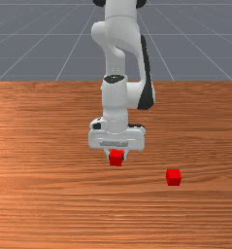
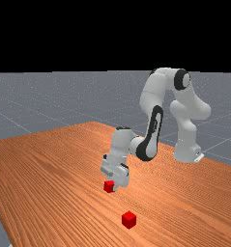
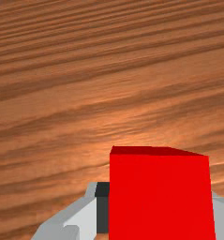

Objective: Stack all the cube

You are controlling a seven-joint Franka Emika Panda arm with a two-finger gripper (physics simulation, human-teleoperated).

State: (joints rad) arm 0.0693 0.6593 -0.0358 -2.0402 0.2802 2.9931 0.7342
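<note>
My gripper (image 1: 116,156) is at the middle of the front view, below the hand, with one red cube (image 1: 116,158) between its fingers. In the far view the gripper (image 2: 114,186) has that cube (image 2: 109,186) at its tip. Seen from the wrist, the gripper (image 3: 159,211) has a finger against each of two opposite sides of the cube (image 3: 160,197), which hides part of the pads. Whether the cube touches the table, I cannot tell. A second red cube (image 1: 174,177) sits apart on the wood, toward the front view's right; the far view has this cube (image 2: 129,220) nearer the camera.
The orange-brown wooden table (image 1: 49,194) extends around both cubes. Its far edge crosses behind the arm in the front view. The arm's base (image 2: 187,152) stands at the far view's right.
</note>
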